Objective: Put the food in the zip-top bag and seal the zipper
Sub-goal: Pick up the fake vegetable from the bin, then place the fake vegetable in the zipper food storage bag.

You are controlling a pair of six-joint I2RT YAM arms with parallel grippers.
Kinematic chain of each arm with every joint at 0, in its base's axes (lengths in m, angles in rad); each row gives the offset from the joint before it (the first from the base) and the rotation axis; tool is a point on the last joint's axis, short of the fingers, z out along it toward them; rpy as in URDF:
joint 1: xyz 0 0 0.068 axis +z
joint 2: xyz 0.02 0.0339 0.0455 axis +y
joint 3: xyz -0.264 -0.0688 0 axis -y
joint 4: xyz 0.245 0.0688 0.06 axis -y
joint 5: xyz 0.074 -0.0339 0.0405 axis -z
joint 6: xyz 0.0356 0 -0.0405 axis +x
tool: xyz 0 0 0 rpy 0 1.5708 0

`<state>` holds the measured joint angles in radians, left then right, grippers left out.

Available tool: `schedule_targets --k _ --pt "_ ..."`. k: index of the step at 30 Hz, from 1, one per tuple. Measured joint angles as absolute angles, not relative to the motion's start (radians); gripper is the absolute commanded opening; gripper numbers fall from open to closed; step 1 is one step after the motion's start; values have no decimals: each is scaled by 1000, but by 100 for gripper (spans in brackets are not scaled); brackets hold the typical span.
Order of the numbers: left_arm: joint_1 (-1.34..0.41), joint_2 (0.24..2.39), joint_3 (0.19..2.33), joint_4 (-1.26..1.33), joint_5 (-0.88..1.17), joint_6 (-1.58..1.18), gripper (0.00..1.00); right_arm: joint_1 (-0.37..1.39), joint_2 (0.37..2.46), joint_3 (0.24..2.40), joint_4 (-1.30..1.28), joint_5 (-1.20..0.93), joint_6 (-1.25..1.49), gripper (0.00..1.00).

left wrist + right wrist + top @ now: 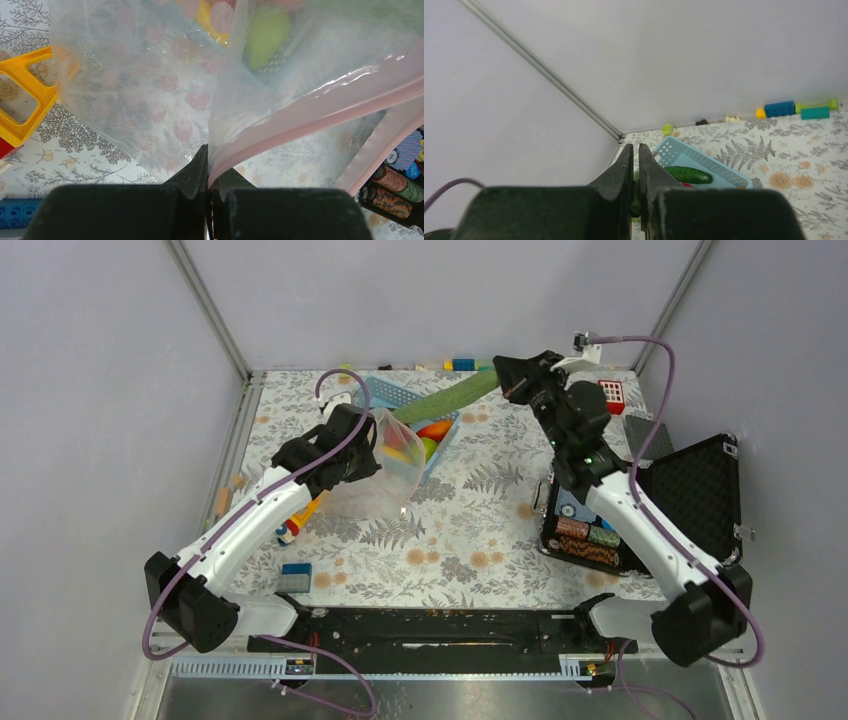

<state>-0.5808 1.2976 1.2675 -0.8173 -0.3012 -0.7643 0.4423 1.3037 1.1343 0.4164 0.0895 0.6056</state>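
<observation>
My left pincer (pixel 207 156) is clamped shut on the zip-top bag (pixel 150 100) at its zipper (pixel 320 112); the bag stands directly ahead of the fingertips. My right pincer (pixel 635 150) is closed narrow on the long green pod (pixel 450 395). Ahead and below lies the green cucumber (pixel 689 174) in the light blue mesh basket (pixel 709 159).

On my feed: left arm (pixel 250 520) reaches forward, left tool (pixel 209 160) pinched tight on the zip-top bag (pixel 150 100). Right arm (pixel 620 500) stretches far back, right tool (pixel 635 148) clamped on the long green pod (pixel 450 398).
</observation>
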Motion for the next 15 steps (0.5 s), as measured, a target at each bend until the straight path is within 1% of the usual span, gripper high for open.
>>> schedule_targets --k 9,15 --pt "-581 1307 1267 -823 -272 -768 0 442 1057 1123 341 39 511 0" --pt "-581 1326 1279 -830 -244 -769 0 442 1000 1167 248 34 460 0"
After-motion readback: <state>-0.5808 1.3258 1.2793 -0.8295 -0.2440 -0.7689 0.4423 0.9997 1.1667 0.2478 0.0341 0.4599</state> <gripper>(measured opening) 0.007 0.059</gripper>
